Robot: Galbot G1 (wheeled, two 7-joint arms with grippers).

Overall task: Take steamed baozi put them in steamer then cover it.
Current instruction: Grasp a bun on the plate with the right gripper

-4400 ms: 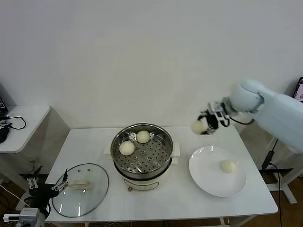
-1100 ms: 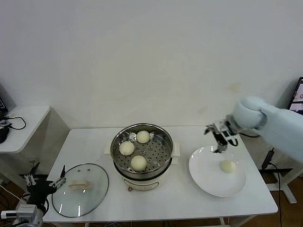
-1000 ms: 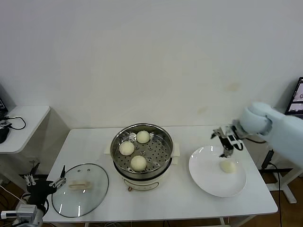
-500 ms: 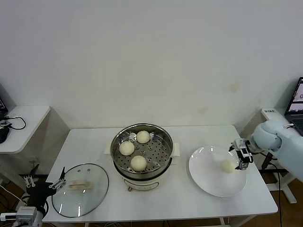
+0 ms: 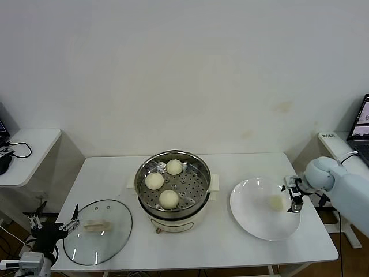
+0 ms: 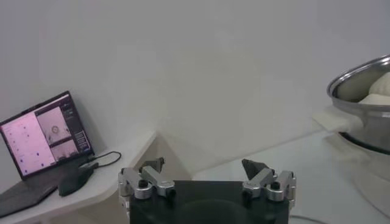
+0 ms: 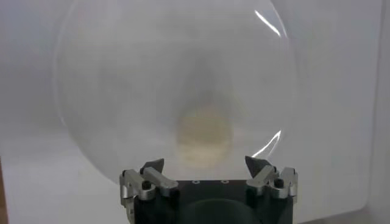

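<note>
On the white rectangular table (image 5: 230, 242), the round shiny steel perforated steamer basket on its cream-white pot base (image 5: 173, 183) sat near the middle, uncovered. Three small smooth cream-white dough buns lay inside it: one at the back (image 5: 174, 167), one toward the robot's left (image 5: 154, 180), one at the front (image 5: 168, 199). Fourth pale bun (image 5: 276, 202) rested on the flat round white plate (image 5: 253, 222), toward the plate's right side, well apart from the steamer. Right gripper (image 5: 294, 195) was at the plate's right edge, just beside that bun; the right wrist view showed both fingertips (image 7: 152, 167) spread wide with the bun (image 7: 204, 135) lying on the plate ahead of them, not touched. Round clear glass lid with metal rim and cream-white oblong handle (image 5: 97, 231) lay flat on the table's front-left corner, apart from the pot. Left gripper (image 5: 53, 227) was held high above the table's left edge, next to the lid, its fingers (image 6: 152, 165) parted and gripping nothing. Beyond it, a small white side table (image 6: 79, 195) carried an open laptop (image 6: 41, 143) and a dark mouse (image 6: 76, 181).
</note>
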